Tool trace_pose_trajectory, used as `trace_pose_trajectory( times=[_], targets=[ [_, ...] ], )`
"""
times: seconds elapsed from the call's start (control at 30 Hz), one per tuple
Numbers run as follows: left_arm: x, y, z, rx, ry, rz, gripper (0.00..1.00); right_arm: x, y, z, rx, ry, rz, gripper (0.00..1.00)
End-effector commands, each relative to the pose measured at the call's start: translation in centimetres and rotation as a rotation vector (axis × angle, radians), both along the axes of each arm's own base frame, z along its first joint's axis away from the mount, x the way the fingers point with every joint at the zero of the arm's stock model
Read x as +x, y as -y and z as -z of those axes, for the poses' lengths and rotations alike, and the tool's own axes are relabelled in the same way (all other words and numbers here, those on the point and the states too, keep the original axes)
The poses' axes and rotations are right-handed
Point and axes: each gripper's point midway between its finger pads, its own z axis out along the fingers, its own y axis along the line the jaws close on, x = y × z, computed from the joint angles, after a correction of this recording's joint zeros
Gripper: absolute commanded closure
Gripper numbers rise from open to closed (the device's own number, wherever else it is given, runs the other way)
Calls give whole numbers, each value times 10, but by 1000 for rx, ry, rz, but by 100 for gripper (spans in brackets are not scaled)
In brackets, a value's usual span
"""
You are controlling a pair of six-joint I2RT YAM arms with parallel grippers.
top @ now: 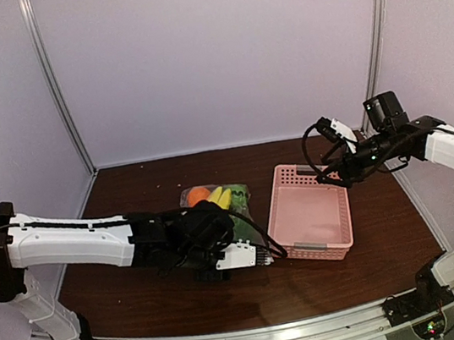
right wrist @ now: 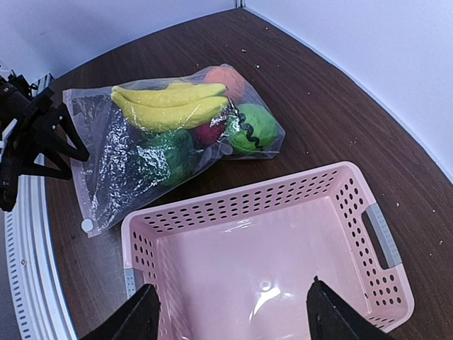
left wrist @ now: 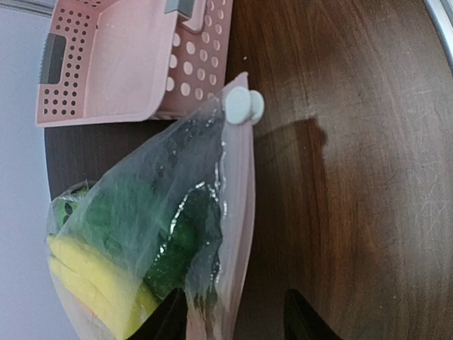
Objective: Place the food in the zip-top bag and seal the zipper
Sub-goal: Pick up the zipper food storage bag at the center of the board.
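The left gripper [left wrist: 235, 297] is held parted, jaws astride the zipper [left wrist: 237, 212] edge of the zip-top bag [right wrist: 134, 163], unclamped. The right gripper [right wrist: 233, 287] is spread wide, empty, above the pink basket [right wrist: 248, 195]. The bag, filled with food [right wrist: 170, 103], is laid on the surface [left wrist: 354, 177] beside the basket, slider [left wrist: 244, 105] nearest it.

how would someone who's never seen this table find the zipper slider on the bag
Start at the pink basket, the biggest thing on the table. The clear bag filled with toy food lies beside it. Follow the bag's zipper strip to the end next to the basket's corner: the slider is a small, round white knob there, the only solid white piece on the see-through plastic.
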Motion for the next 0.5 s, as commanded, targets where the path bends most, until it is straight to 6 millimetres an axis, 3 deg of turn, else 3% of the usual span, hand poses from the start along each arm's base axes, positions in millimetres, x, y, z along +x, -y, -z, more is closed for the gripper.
trace_pose_trajectory(
  times=[0.0,0.23,0.47],
  targets=[
    [13,12,-6,17,146,45,57,0,-4,-3,17,7,-17,28],
    [35,12,-16,16,297,13,87,2,-7,-2,27,-9,-18,28],
    [29,15,-22,-19,273,32,96,-1,-11,-2,42,-38,-51,29]
  ],
)
